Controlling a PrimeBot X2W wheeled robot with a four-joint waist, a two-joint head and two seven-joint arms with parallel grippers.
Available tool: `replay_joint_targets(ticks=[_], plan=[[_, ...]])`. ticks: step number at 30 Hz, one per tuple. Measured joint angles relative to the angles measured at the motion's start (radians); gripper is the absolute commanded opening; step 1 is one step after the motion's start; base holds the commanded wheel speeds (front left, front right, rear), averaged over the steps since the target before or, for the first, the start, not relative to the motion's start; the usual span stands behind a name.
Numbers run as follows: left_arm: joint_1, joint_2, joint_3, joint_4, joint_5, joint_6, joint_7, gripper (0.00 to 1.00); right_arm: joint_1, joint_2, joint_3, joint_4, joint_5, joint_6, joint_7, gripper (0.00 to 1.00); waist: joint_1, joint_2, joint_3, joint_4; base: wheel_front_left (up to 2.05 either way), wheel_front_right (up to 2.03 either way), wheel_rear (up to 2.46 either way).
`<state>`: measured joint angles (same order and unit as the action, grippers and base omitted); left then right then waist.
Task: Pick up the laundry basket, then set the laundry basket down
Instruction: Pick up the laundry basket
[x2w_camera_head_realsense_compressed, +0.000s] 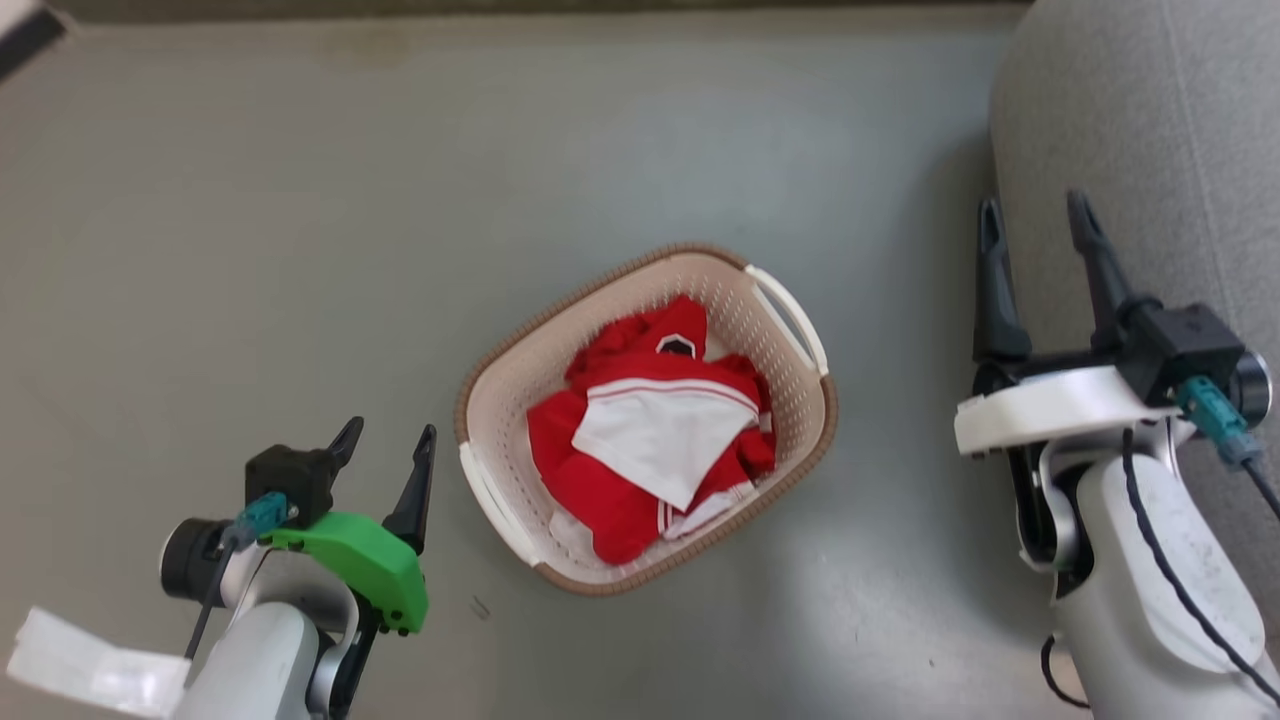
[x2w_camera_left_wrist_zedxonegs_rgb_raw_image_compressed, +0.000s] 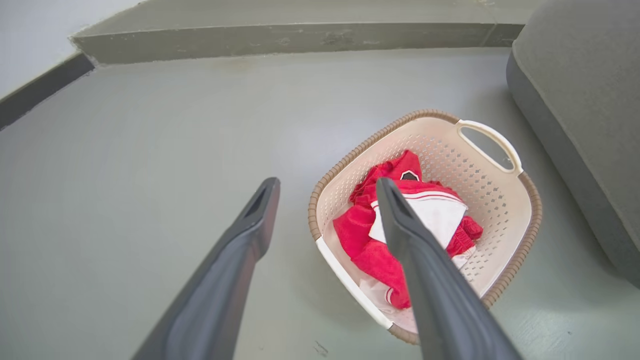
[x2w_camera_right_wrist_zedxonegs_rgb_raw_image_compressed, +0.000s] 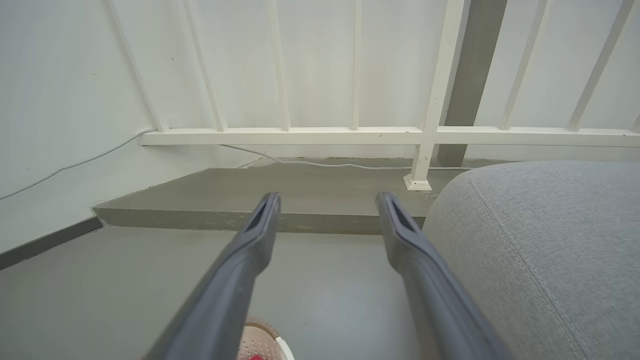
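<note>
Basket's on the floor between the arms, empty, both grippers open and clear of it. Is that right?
Not empty: the head view shows red and white clothing in the laundry basket. The rest stands: it sits on the floor between the arms, left gripper and right gripper open and clear of it.

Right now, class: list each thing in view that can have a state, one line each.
laundry basket: upright on the floor, holding clothes, ungripped.
red and white clothes: crumpled inside the basket.
left gripper: fingers open, empty, beside the basket.
right gripper: fingers open, empty, apart from the basket.
</note>
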<state>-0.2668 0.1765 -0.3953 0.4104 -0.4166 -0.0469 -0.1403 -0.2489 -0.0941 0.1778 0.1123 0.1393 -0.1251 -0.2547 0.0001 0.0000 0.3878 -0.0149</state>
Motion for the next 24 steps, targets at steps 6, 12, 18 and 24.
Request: replay_joint_targets(ticks=[6, 12, 18, 24], plan=[[-0.067, -0.02, -0.007, 0.095, -0.027, -0.025, 0.044, 1.0, -0.045, 0.008, -0.003, -0.05, -0.019, 0.0, 0.0, 1.0, 0.0001, 0.0, 0.085, -0.016, 0.0, 0.0, 0.0], [-0.144, -0.04, -0.012, 0.176, -0.07, -0.051, 0.096, 1.0, -0.085, 0.024, 0.003, -0.098, -0.028, 0.0, 0.0, 1.0, 0.0, 0.0, 0.171, -0.034, 0.0, 0.0, 0.0], [-0.221, -0.045, -0.007, 0.246, -0.116, -0.065, 0.148, 1.0, -0.118, 0.028, 0.002, -0.149, -0.037, 0.0, 0.0, 1.0, 0.0, 0.0, 0.257, -0.052, 0.0, 0.0, 0.0], [-0.291, -0.049, -0.004, 0.314, -0.135, -0.069, 0.189, 1.0, -0.141, 0.031, -0.007, -0.186, -0.052, 0.0, 0.0, 1.0, 0.0, 0.0, 0.342, -0.066, 0.0, 0.0, 0.0]])
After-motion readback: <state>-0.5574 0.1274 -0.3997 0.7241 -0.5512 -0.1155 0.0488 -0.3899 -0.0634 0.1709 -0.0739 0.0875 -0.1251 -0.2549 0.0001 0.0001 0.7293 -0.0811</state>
